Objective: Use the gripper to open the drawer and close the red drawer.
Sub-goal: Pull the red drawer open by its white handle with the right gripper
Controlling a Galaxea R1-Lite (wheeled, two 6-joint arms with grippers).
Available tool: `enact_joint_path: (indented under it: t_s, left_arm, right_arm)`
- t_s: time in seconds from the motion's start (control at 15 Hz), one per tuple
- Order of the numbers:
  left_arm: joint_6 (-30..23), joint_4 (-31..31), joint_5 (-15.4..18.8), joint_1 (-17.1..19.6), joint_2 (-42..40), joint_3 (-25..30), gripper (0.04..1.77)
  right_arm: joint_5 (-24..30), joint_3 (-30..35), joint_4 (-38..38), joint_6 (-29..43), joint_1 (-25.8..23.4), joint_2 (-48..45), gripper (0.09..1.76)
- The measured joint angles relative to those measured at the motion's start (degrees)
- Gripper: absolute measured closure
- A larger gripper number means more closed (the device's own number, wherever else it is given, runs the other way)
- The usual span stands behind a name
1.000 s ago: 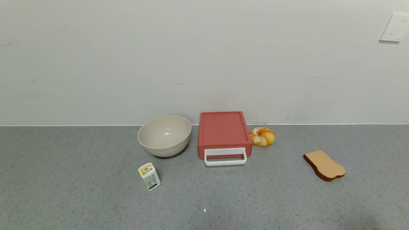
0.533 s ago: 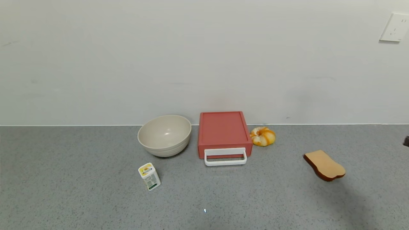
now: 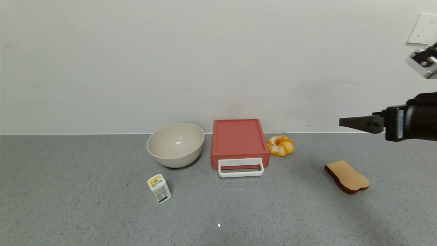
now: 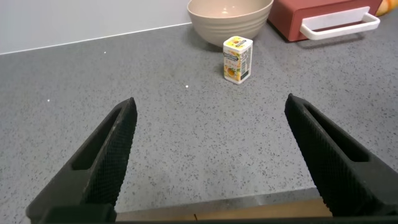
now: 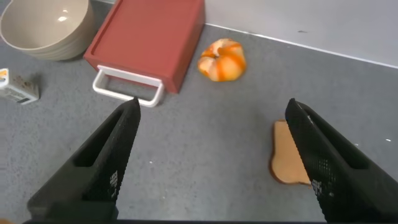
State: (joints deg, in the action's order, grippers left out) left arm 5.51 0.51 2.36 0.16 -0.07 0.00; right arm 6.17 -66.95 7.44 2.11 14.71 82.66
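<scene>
The salmon-red drawer sits against the wall in the middle of the counter, shut, its white loop handle facing me. It also shows in the right wrist view and in the left wrist view. My right gripper reaches in from the right edge, raised above the counter, well right of the drawer; in its wrist view it is open and empty. My left gripper is open and empty, raised over the near counter edge, out of the head view.
A beige bowl stands left of the drawer. A small yellow-and-white carton stands in front of the bowl. An orange bun lies right of the drawer. A toast slice lies below the right gripper. A wall socket is at the upper right.
My right arm has come into the head view from the right edge, raised and pointing left. The drawer and other objects have not moved.
</scene>
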Motion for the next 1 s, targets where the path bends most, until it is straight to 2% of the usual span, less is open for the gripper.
enact_joint_path:
  t_s: [0.4, 0.67, 0.8, 1.0]
  left_arm:
    - [0.00, 0.00, -0.02, 0.00, 0.00, 0.00, 0.09]
    - [0.00, 0.00, 0.00, 0.00, 0.00, 0.00, 0.09]
    - [-0.02, 0.00, -0.02, 0.00, 0.00, 0.00, 0.09]
    - [0.00, -0.02, -0.02, 0.00, 0.00, 0.00, 0.09]
  right_arm:
    - [-7.85, -11.91, 4.94, 5.74, 11.57, 15.65, 0.14]
    - [-12.28, -17.03, 6.17, 8.61, 18.01, 24.47, 0.14]
    - [-12.45, -18.71, 6.36, 7.29, 20.59, 27.48, 0.14]
    - [-10.15, -20.81, 10.64, 0.09, 22.38, 29.90, 0.14]
